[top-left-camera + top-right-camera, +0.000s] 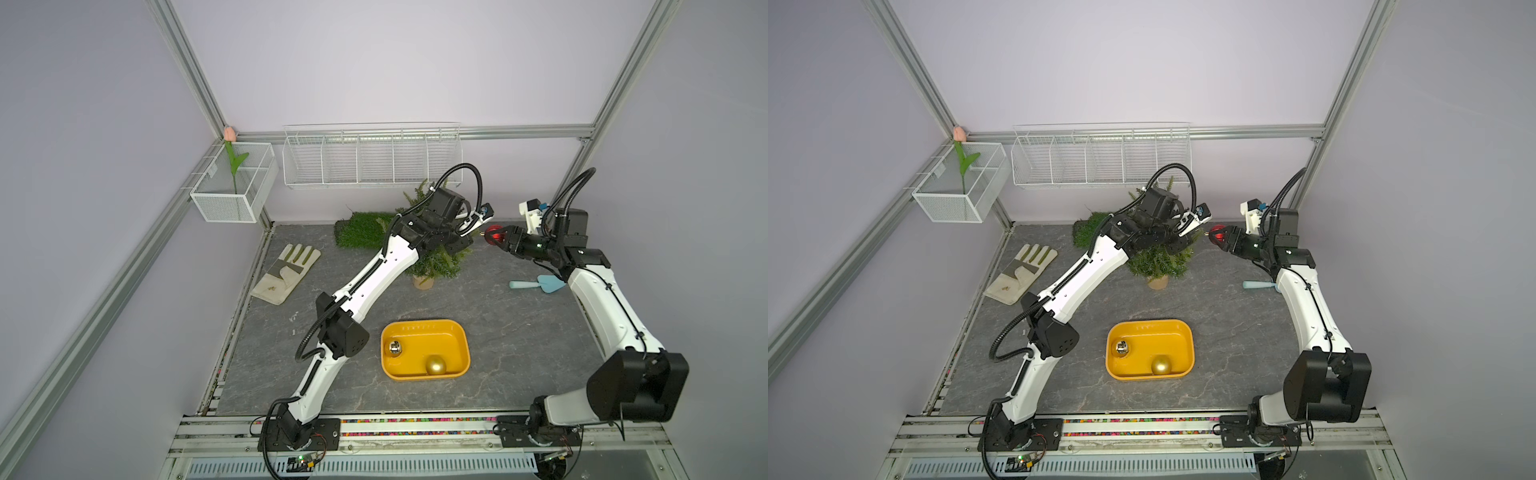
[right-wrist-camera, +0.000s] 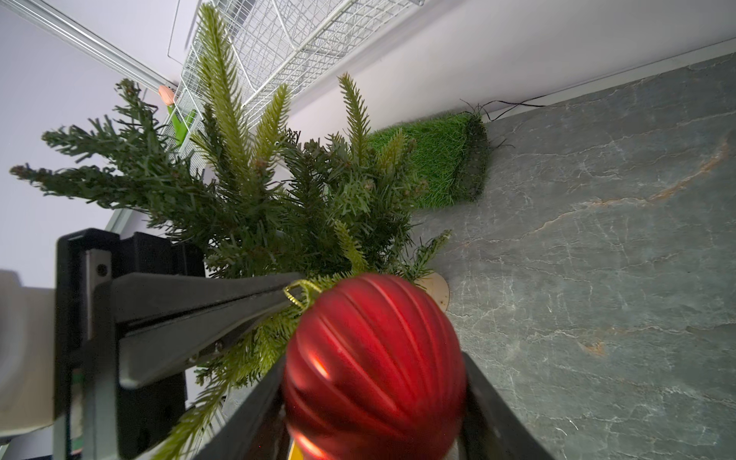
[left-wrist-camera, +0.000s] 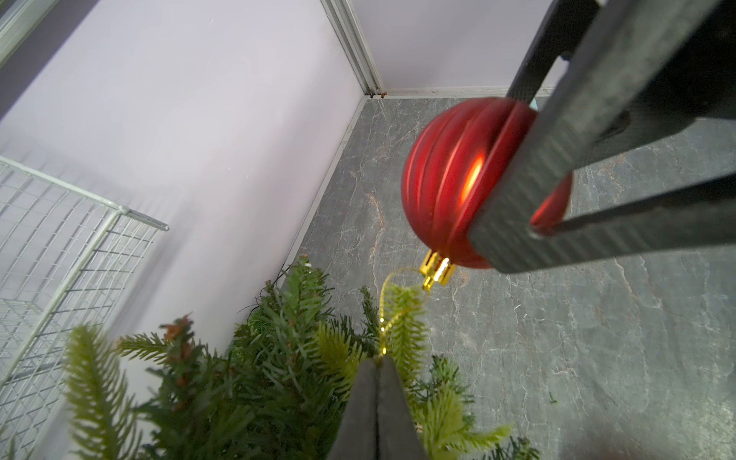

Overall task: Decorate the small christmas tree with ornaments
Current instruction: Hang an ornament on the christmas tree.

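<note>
**Loop pinched beside the branch tip**

My left pincer [image 3: 376, 364], pressed shut at lower centre of the left wrist view, pinches the gold loop [image 3: 383, 310]. The loop runs up-right to the red ribbed bauble [image 3: 446, 179], clamped in my right pincer [image 2: 373, 358]. A branch tip [image 3: 404, 314] of the small christmas tree [image 3: 278, 378] lies just beside it.
</note>
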### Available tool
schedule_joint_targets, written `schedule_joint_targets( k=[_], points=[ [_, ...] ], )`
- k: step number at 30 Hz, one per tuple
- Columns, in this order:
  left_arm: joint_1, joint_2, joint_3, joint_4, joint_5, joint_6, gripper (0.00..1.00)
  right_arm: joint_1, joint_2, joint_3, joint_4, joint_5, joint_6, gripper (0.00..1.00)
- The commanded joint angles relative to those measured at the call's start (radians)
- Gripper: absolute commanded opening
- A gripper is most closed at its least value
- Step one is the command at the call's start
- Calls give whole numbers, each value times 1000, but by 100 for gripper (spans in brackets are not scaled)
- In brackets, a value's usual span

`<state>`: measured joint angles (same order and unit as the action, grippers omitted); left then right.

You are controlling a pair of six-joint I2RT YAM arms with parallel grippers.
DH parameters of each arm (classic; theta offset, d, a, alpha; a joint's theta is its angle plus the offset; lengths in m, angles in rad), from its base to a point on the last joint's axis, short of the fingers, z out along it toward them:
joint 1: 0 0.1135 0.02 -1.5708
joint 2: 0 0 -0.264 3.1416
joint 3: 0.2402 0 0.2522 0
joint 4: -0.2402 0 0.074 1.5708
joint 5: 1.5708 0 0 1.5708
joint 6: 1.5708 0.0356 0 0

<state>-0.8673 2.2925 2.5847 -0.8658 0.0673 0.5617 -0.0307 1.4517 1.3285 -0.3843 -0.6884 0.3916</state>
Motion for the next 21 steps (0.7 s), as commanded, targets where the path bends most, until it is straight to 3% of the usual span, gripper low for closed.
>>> schedule_joint_targets(
  k=[1, 21],
  points=[
    [-8, -14, 4, -34, -29, 15, 0, 7, 11, -2, 8, -8, -13, 33],
    [-13, 5, 11, -98, -66, -2, 0, 13, 54, 18, 9, -30, -11, 33]
  ],
)
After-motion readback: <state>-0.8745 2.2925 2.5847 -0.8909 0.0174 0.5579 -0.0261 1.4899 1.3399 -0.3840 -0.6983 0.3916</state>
